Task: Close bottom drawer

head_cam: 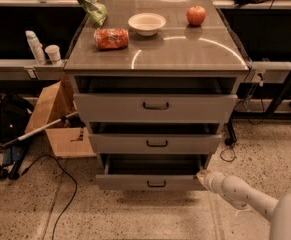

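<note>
the boxy grey bottom drawer (pixel 130 182) stands pulled out. the smooth white gripper (pixel 203 174) sits at its right front corner; its spread cannot be told.

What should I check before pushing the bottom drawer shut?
1. The bottom drawer is pulled out and needs closing: ok.
2. The tool is at the drawer front, at its right end: ok.
3. The tool is touching the front panel: cannot tell.
4. The push point is centred near the handle: not ok, since the tool sits far right, so the drawer may skew.
5. Nothing sticks up from the visible drawer interior: ok.
6. The floor cable is away from the drawer: ok.
</note>
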Controlling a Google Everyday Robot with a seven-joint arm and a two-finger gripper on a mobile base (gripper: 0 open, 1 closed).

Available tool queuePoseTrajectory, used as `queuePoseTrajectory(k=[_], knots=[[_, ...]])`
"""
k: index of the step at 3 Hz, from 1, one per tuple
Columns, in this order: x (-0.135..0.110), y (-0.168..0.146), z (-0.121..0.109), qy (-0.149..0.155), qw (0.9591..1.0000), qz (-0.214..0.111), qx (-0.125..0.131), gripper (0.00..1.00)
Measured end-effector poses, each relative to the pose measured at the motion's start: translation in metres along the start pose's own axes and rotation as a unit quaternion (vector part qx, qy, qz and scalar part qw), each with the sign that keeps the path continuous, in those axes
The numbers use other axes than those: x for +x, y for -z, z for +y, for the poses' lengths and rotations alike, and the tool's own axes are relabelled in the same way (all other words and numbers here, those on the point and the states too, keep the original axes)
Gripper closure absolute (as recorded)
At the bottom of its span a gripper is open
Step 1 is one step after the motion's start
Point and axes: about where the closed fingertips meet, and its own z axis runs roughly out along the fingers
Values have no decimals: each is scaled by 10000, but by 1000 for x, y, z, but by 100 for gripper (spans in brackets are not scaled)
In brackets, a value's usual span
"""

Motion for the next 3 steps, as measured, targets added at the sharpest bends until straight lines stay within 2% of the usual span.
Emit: queuePoseTrajectory(k=[1, 2, 3], knots=[[4, 21, 7, -13, 9999, -83, 94, 100], [27, 41, 24, -233, 9996, -48, 153, 100], [41, 40, 32, -385, 9992, -139, 6, 100]])
